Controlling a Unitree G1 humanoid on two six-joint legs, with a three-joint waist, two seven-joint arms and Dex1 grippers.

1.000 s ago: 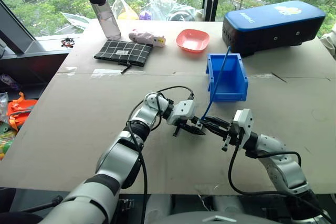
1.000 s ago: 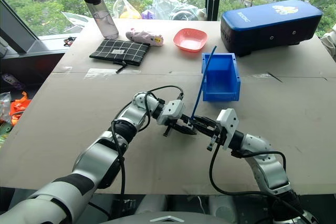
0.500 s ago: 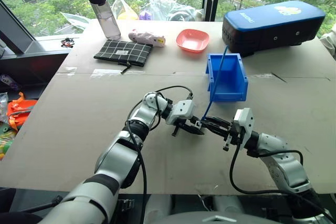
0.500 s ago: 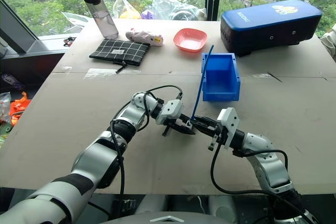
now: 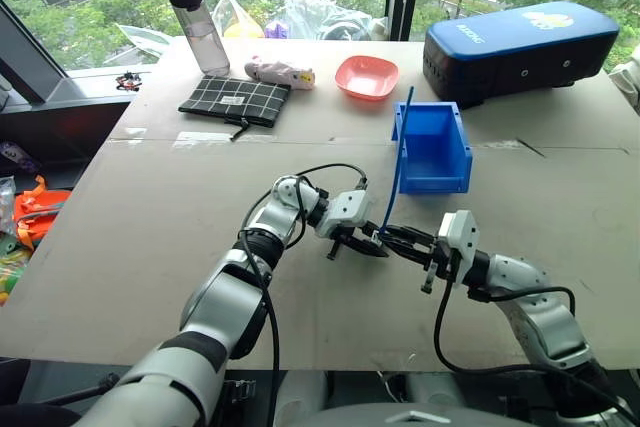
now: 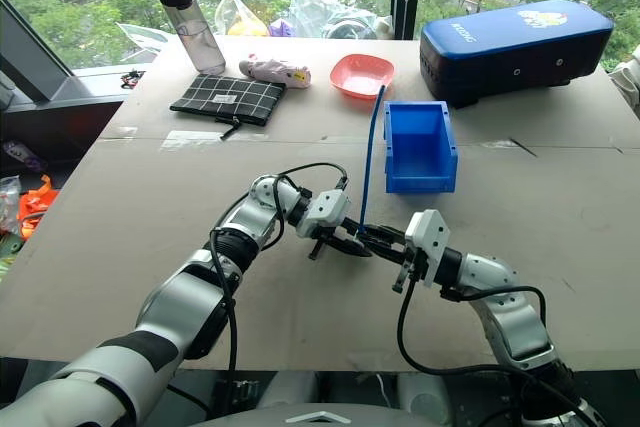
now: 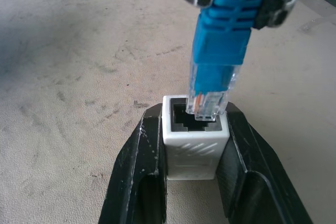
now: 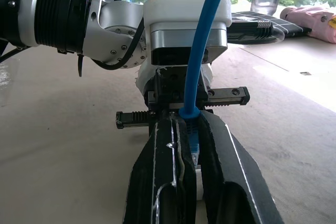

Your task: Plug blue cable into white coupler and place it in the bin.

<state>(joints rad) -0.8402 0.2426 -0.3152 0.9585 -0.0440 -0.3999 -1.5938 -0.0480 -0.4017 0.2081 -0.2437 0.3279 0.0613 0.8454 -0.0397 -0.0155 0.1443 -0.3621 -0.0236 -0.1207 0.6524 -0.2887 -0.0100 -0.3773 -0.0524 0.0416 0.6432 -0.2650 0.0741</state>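
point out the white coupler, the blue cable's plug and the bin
white coupler (image 7: 195, 142), left wrist view, front face
blue cable (image 7: 212, 90), left wrist view, clear plug
bin (image 5: 455, 176), left eye view, right wall

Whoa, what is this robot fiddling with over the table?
It is joining two small parts. Its left gripper is clamped on the white coupler, and its right gripper pinches the blue cable just behind the plug. The clear plug tip sits at the socket mouth, not fully in. The bin waits beyond, on the table.

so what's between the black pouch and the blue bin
Bare table only; the left eye view shows nothing lying between the black pouch and the blue bin.
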